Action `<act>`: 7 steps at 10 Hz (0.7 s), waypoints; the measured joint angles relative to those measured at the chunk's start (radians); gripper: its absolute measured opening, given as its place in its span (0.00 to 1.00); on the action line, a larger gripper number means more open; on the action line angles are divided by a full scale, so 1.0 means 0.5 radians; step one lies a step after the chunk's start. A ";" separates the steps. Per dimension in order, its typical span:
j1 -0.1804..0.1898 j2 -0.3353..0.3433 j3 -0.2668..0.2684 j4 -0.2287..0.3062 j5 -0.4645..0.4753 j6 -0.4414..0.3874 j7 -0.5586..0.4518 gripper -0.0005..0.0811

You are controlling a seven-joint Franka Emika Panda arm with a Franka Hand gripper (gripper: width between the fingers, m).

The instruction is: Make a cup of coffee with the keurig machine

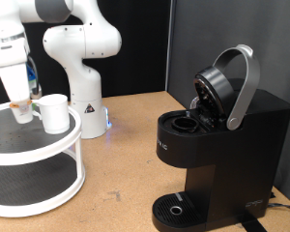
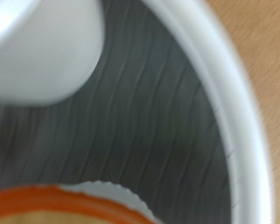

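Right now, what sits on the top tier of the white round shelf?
The cup stands on the shelf's dark top tier, beside the gripper. Whatever lies directly under the gripper is mostly hidden.

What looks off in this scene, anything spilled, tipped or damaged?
Nothing stands out. The keurig machine stands upright with its lid raised and its drip tray bare. The cup stands upright on the top tier of the white round shelf, beside the gripper. No spill or damage shows. The wrist view is blurred.
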 joint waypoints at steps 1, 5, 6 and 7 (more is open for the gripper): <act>0.032 -0.002 -0.011 0.059 0.156 -0.080 -0.015 0.54; 0.183 0.011 -0.003 0.319 0.602 -0.339 0.065 0.54; 0.202 0.047 0.006 0.354 0.628 -0.358 0.113 0.54; 0.200 0.047 0.005 0.350 0.627 -0.354 0.112 0.54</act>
